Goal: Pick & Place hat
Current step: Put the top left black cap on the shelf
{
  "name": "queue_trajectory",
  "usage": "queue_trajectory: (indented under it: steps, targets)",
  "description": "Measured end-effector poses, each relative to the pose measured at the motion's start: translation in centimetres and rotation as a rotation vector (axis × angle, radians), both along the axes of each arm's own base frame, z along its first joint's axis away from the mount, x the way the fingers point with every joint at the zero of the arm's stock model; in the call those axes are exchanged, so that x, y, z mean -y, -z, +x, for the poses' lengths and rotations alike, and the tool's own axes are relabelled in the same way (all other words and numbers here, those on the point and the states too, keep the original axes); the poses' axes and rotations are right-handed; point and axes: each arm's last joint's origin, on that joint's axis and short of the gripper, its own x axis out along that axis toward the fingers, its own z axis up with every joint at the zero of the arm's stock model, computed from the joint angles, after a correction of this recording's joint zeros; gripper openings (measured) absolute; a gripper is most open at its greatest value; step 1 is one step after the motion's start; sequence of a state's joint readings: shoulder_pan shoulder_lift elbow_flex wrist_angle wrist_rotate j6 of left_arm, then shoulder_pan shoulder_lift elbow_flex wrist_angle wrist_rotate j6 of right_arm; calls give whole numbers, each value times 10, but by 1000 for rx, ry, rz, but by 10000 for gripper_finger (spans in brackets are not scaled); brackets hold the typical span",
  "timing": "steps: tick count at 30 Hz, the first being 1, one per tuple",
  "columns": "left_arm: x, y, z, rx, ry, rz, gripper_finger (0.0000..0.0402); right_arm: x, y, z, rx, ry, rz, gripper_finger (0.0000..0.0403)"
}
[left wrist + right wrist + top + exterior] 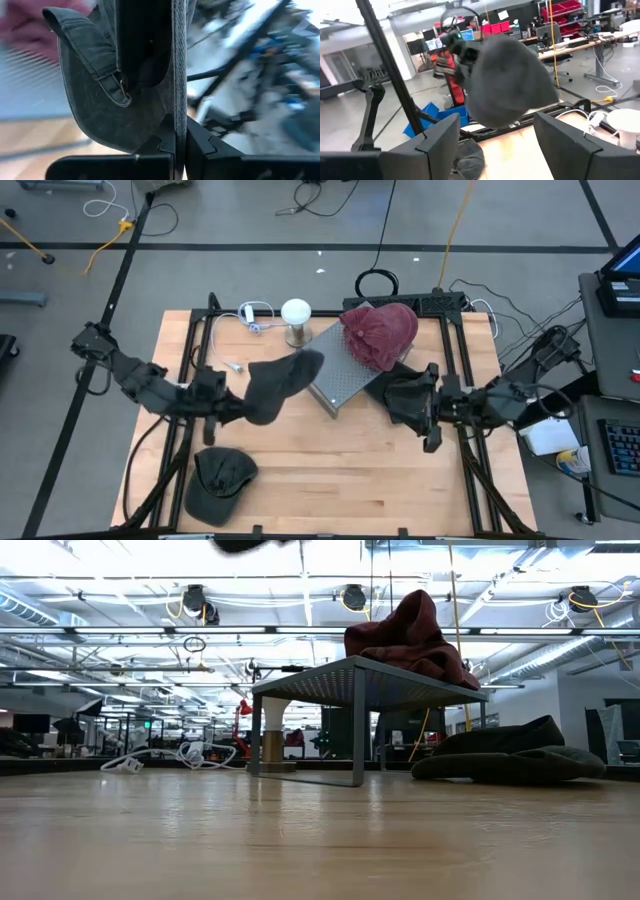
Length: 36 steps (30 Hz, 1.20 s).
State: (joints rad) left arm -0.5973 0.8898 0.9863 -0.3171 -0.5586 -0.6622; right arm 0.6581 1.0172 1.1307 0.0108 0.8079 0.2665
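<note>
We see the dark cap (280,385) held in the air by the left gripper (232,412), whose jaws are clamped on its edge; the left wrist view shows the fabric (100,100) pinched between the closed fingers (150,60). In the high view the cap stretches from the gripper up and to the right, its far end over the near-left corner of the grey rack (345,375). A red hat (380,332) already lies on the rack's far end. Behind the rack stands a white-topped stand (296,320) beside a white cable (252,315). Another dark cap (220,478) lies on the table (350,480) near its front left. The right gripper (425,415) waits with jaws open, just right of the rack.
</note>
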Motion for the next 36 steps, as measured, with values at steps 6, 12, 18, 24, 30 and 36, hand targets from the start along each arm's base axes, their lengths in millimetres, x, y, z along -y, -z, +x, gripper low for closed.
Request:
queue_trajectory:
  steps: [6, 12, 18, 24, 30, 36]
  targets:
    - [6, -23, 1, 215, 231, -11, 8, 2, 9, 7, 47, -61, 35, 247]
    - [5, -38, 2, 374, 388, -27, 8, 7, 14, 15, 149, -176, 73, 247]
    - [-2, -52, 3, 541, 494, -35, 8, 16, 21, 22, 241, -275, 111, 247]
    - [-10, -53, 21, 600, 535, -34, 8, 26, 19, 31, 286, -277, 121, 247]
    - [-18, -50, 48, 656, 597, -49, 8, 31, 19, 43, 355, -307, 126, 247]
    - [-26, -57, 79, 629, 659, -50, 8, 32, 14, 52, 390, -343, 115, 247]
